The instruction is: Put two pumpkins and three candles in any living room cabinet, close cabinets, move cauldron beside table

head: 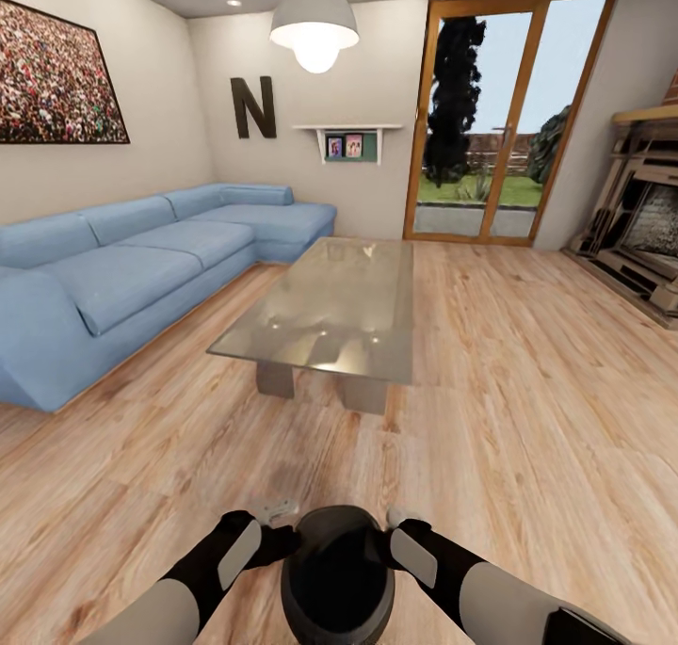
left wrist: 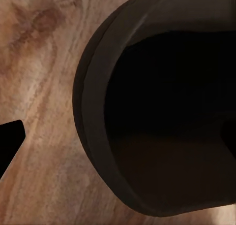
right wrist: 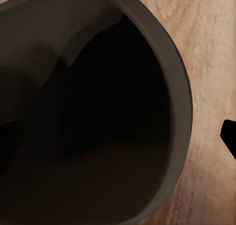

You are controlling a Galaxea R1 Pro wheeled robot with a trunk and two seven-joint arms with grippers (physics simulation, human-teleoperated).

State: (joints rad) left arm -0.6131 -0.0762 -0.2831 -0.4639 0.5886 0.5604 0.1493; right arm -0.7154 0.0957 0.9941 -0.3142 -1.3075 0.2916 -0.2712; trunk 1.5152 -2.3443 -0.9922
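The black cauldron (head: 337, 570) stands close in front of me, on the wooden floor, with its mouth facing up. My left gripper (head: 282, 538) and right gripper (head: 389, 526) are at opposite sides of its rim, each open around the cauldron wall. In the left wrist view the cauldron (left wrist: 93, 102) shows its rim, with one fingertip (left wrist: 11, 139) outside it. In the right wrist view the cauldron (right wrist: 172, 62) has a fingertip (right wrist: 228, 136) beside it. The glass-topped table (head: 330, 297) stands ahead, about a metre beyond the cauldron. Pumpkins, candles and cabinet are out of view.
A blue corner sofa (head: 141, 268) runs along the left wall. A stone fireplace (head: 650, 231) sits at the far right, glass patio doors (head: 499, 118) at the back. A pendant lamp (head: 314, 28) hangs over the table. Wooden floor (head: 527, 419) stretches right of the table.
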